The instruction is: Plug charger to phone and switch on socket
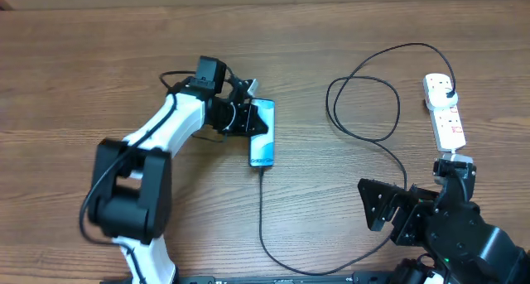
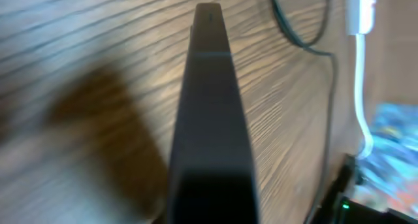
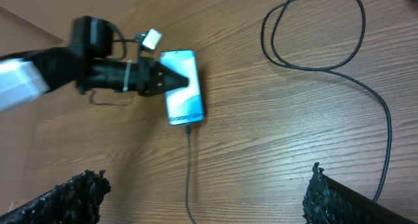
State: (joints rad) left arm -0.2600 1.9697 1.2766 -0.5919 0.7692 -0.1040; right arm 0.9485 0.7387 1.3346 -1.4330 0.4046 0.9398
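Observation:
My left gripper holds the phone (image 1: 263, 142) above the wooden table with its cyan screen up; it also shows in the right wrist view (image 3: 183, 105). The black charger cable (image 1: 262, 209) has its tip in the phone's near end, runs round in loops, and ends at a white plug head (image 1: 448, 92) in the white socket strip (image 1: 445, 117). My left gripper (image 1: 253, 122) is shut on the phone's left side. In the left wrist view the phone shows edge-on. My right gripper (image 3: 206, 198) is open and empty above the cable (image 3: 188, 165).
The cable loop (image 3: 313, 34) lies between the phone and the strip. The strip (image 2: 363, 8) and its thick white cord (image 2: 359, 87) show in the left wrist view. A small white tag (image 3: 151, 38) hangs at my left wrist. My right arm's base fills the near right corner.

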